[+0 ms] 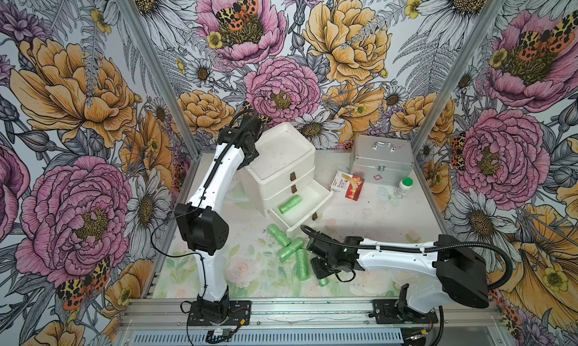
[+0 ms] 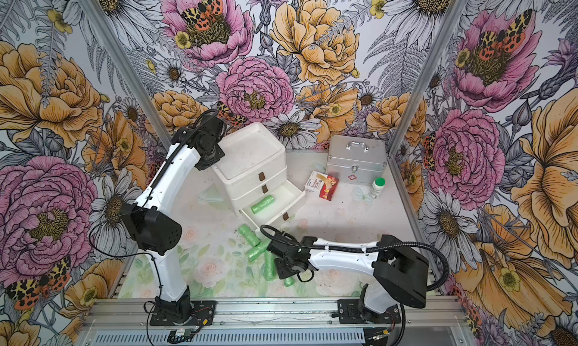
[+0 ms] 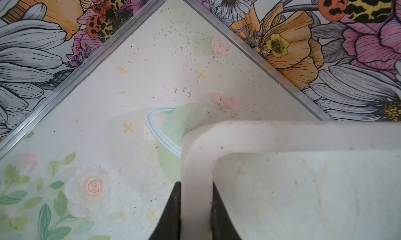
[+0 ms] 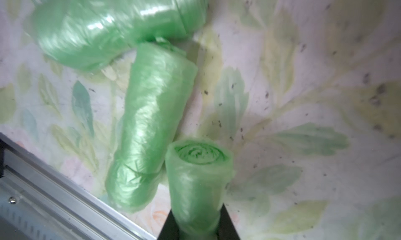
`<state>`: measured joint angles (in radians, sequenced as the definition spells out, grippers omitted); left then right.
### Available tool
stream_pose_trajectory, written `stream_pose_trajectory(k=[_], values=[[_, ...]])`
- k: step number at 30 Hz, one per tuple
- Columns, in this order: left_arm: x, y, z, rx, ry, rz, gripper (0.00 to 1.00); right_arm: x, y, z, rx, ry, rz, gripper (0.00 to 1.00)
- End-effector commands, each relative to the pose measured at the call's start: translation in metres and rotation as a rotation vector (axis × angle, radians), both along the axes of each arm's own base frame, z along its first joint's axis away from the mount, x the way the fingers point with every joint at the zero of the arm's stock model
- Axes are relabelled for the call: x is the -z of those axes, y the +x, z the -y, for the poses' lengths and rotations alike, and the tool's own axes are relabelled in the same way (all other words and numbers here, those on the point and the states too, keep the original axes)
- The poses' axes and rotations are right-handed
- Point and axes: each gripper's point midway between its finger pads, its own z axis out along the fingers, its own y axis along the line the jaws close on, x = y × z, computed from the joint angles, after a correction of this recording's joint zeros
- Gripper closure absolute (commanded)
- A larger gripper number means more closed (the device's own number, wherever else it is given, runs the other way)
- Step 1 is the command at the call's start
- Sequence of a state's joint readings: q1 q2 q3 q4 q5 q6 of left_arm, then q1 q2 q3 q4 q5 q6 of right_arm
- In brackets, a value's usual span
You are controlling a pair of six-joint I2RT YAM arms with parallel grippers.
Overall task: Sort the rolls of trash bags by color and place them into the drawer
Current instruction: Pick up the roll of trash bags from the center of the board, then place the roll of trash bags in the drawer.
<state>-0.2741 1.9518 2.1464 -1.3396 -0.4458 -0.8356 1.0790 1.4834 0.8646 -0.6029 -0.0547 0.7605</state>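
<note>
Three light green rolls of trash bags (image 1: 291, 249) lie bunched on the table in front of the white drawer unit (image 1: 281, 160). Another green roll (image 1: 290, 203) lies in the open bottom drawer (image 1: 325, 200). My right gripper (image 4: 198, 217) is shut on a further green roll (image 4: 198, 173), low over the table just right of the bunch; its end pokes out below the gripper (image 1: 323, 281). Two of the loose rolls (image 4: 149, 128) lie close beside it. My left gripper (image 3: 196, 206) is shut on the raised rim (image 3: 195, 163) of the unit's top, at its back left corner.
A silver case (image 1: 381, 160) stands at the back right. In front of it lie a red and white box (image 1: 348, 185) and a white bottle with a green cap (image 1: 403, 188). An aluminium rail (image 1: 281, 310) runs along the table's front edge.
</note>
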Motion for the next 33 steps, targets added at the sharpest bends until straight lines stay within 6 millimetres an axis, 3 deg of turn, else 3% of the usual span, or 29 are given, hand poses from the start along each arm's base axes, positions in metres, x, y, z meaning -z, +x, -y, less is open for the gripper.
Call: stream_pose_trajectory(k=[1, 9, 14, 23, 33], values=[[0.059, -0.033, 0.034, 0.054, -0.107, -0.262, 1.00, -0.050, 0.038, -0.006, 0.027, 0.116, 0.076, 0.82], [0.055, -0.033, 0.036, 0.054, -0.114, -0.251, 1.00, -0.123, 0.130, 0.001, 0.247, 0.303, 0.146, 0.81], [0.054, -0.032, 0.038, 0.059, -0.121, -0.247, 1.00, -0.138, 0.168, -0.014, 0.399, 0.465, 0.116, 0.81], [0.054, -0.033, 0.038, 0.058, -0.119, -0.248, 1.00, -0.132, 0.215, -0.011, 0.698, 0.541, 0.127, 0.80], [0.059, -0.031, 0.041, 0.062, -0.122, -0.259, 1.00, -0.105, 0.224, -0.034, 0.823, 0.550, 0.042, 0.80]])
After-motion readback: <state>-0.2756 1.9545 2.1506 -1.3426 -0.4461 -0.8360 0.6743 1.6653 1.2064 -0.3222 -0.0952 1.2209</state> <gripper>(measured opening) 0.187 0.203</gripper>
